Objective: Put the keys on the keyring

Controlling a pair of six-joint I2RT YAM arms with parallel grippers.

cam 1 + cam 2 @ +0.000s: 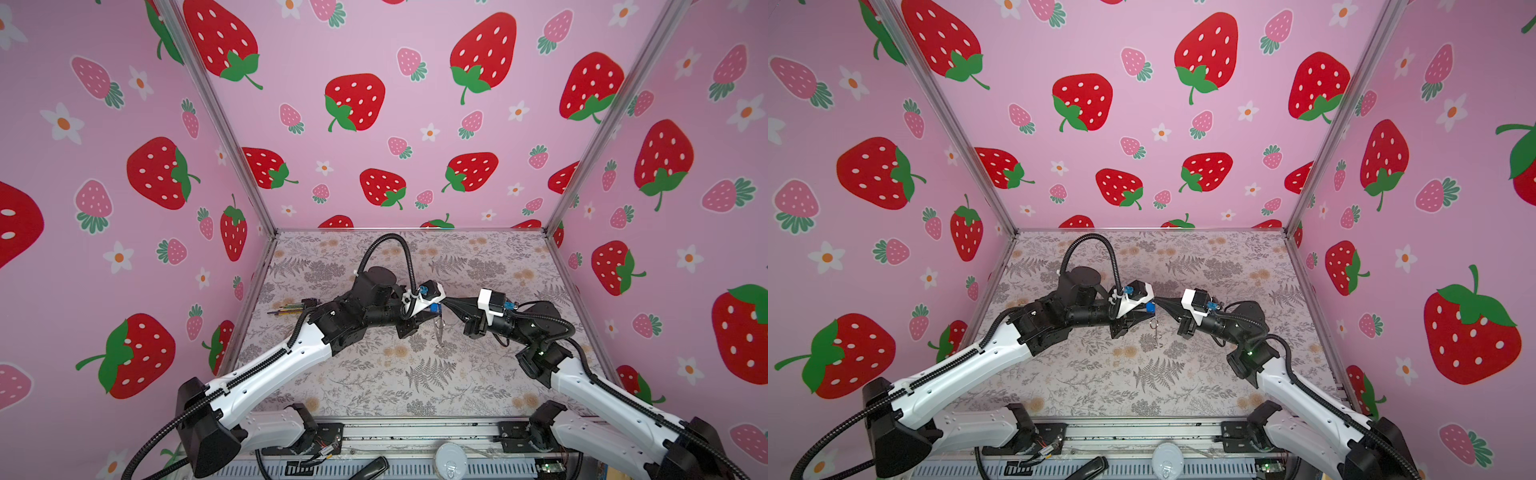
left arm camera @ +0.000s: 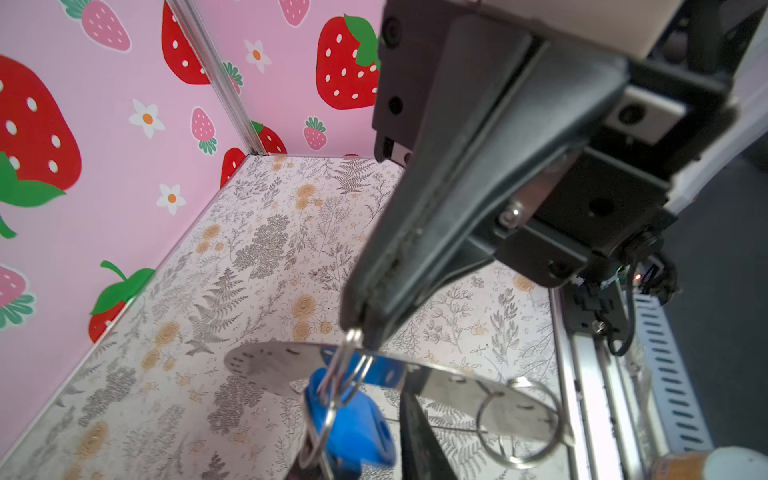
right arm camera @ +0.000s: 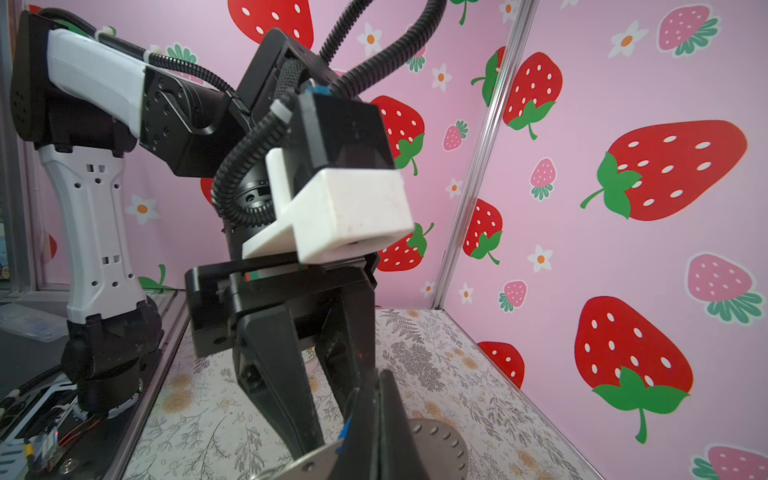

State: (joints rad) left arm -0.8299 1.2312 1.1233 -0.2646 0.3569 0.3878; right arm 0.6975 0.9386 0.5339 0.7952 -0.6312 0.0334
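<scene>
The key [image 2: 357, 428], with its bright blue plastic head, sits between my left gripper's [image 2: 361, 457] dark fingers [image 2: 419, 444], which are closing on it. The keyring [image 2: 266, 361], a flat grey metal strip with tiny holes, hangs just past the key. A thin wire loop [image 2: 347, 361] runs through the keyring's band beside the key. My right gripper [image 2: 353, 330] is shut on that loop. In both top views the two grippers meet tip to tip above mid-table, left gripper [image 1: 435, 311] and right gripper [image 1: 445, 305], with the keyring [image 1: 439, 332] hanging edge-on below. In the right wrist view the right gripper [image 3: 383, 380] is shut over the keyring [image 3: 436, 440].
A second wire ring [image 2: 519, 419] hangs on the keyring's band. A dark bundle of thin tools [image 1: 291, 309] lies on the floral mat [image 1: 374, 374] at the left. Pink strawberry walls enclose three sides. A metal rail [image 1: 415, 432] runs along the front edge.
</scene>
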